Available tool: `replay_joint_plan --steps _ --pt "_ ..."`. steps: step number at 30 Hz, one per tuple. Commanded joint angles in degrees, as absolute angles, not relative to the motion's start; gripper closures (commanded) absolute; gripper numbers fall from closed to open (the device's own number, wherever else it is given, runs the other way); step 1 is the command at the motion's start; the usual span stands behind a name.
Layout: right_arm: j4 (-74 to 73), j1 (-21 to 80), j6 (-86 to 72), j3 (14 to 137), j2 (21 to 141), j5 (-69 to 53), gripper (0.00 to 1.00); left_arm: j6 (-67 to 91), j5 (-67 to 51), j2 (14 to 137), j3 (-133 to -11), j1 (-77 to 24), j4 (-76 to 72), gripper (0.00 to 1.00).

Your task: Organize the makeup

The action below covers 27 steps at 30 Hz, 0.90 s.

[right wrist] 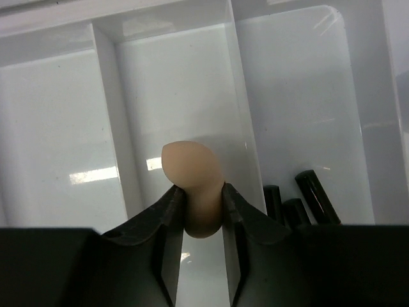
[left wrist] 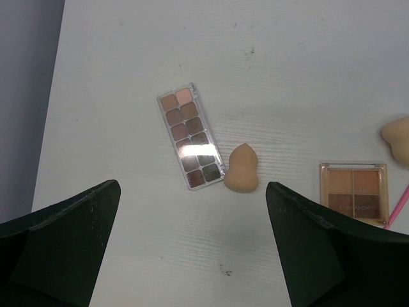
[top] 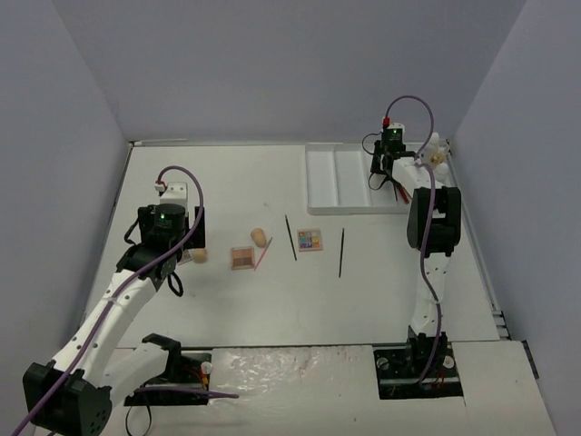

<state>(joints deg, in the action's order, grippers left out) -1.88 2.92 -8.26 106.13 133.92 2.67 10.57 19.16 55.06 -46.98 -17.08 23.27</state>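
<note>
Setting: a white tabletop [top: 272, 300] is enclosed by pale grey walls [top: 272, 64], with a white divided tray [top: 327, 182] set at the far right.

Right arm: it is stretched forward from its base to the tray, with the wrist turned down over the compartments.

Right gripper [right wrist: 203, 192]: its fingers are pressed against both sides of a held sponge [right wrist: 192, 166].

Held sponge: peach and egg-shaped, with its slanted tip pointing up. It is carried above the tray and is seen from the wrist against a narrow middle compartment.

Black tubes [right wrist: 313, 192]: several are laid in the neighbouring compartment, partly hidden behind the gripper.

Left arm: it is bent over the left half of the table, with the wrist pointed down at the surface.

Left gripper [left wrist: 192, 182]: the jaws are spread wide and nothing is held.

Long palette [left wrist: 190, 136]: brown shades are shown in two columns. It is laid at a slant on the table below the jaws.

Second sponge [left wrist: 241, 169]: it is laid just beside the long palette's lower end.

Square palette [left wrist: 353, 192]: four tan pans are shown, and a pink pencil [left wrist: 397, 208] lies at its edge.

Black pencils [top: 290, 238]: two are laid mid-table, on either side of a colourful palette [top: 310, 241].
</note>
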Motion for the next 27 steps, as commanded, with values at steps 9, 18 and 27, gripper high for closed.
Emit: replay_joint_plan --steps 9,18,27 --pt "1.9 3.0 -5.0 107.3 128.0 0.0 0.41 9.4 19.6 55.8 -48.0 -17.3 20.4 0.03" --pt "1.8 6.9 -1.7 101.3 114.1 -5.5 0.33 9.5 19.1 55.7 -48.2 -17.3 20.4 0.03" --pt "2.0 24.1 0.1 88.1 105.6 -9.7 0.25 9.8 19.5 55.7 -48.4 -17.3 20.6 0.03"
